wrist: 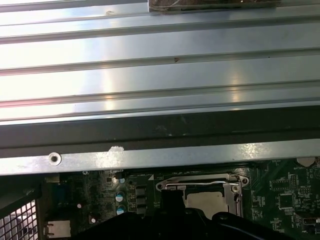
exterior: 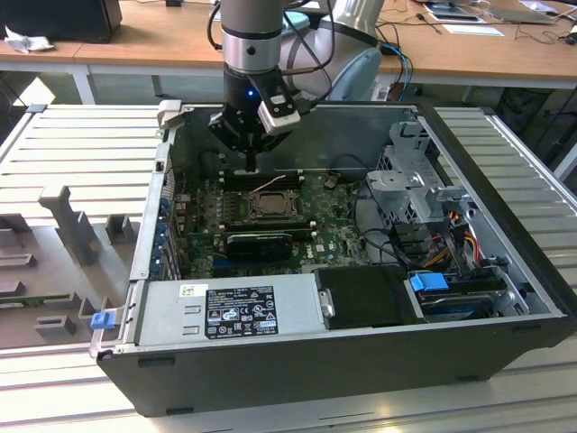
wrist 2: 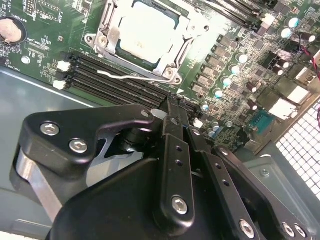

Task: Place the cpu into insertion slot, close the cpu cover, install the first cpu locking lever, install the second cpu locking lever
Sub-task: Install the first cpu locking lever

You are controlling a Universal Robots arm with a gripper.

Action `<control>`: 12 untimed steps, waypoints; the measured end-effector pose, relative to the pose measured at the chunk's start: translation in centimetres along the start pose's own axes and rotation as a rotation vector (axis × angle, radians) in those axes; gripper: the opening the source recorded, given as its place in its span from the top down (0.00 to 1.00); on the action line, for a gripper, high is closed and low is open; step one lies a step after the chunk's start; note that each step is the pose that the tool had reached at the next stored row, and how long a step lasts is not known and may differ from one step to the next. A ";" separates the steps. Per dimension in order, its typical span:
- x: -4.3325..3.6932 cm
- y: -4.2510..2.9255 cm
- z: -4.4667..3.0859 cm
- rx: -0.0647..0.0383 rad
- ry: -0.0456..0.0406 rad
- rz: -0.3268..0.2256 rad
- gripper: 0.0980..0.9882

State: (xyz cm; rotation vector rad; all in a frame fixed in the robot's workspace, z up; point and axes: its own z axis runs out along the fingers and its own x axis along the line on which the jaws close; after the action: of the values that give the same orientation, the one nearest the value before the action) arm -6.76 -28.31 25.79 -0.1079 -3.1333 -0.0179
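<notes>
1. I read the step in hand as work on the locking levers: the cpu [wrist 2: 146,31] already lies in the insertion slot [wrist 2: 172,74], with the cpu cover [wrist 2: 192,30] down around it as far as I can judge.
2. My claw [wrist 2: 172,107] hangs just above the memory slots [wrist 2: 107,75] beside the socket, fingers drawn together to a narrow tip with nothing between them.
3. In the second wrist view a thin wire lever [wrist 2: 122,76] lies along the near edge of the socket, over the memory slots; I cannot tell whether it is latched under its hook.
4. To do this well, I would press on the lever's free end with the closed tip, keep the push low and sideways toward the hook, and stay clear of the capacitors [wrist 2: 220,80] next to the socket.
5. The cpu shows a pale, flat, square metal top, seated level inside the silver frame.
6. In the exterior view the socket [exterior: 268,207] sits mid-board in the open computer case [exterior: 297,379], which lies on the ribbed table [exterior: 81,144], and the claw [exterior: 250,164] hovers at its far side.
7. In the first wrist view a lever bar [wrist: 200,185] runs along one socket edge.
</notes>
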 end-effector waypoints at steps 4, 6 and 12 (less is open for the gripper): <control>-0.52 0.03 0.04 -0.004 0.0003 0.000 0.99; -0.68 -0.01 0.08 -0.022 0.0014 0.000 0.99; -0.68 -0.06 0.73 -0.022 0.0001 -0.074 0.99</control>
State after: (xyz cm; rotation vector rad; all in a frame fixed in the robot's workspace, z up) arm -6.09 -28.41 25.05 0.0086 -3.1358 -0.0527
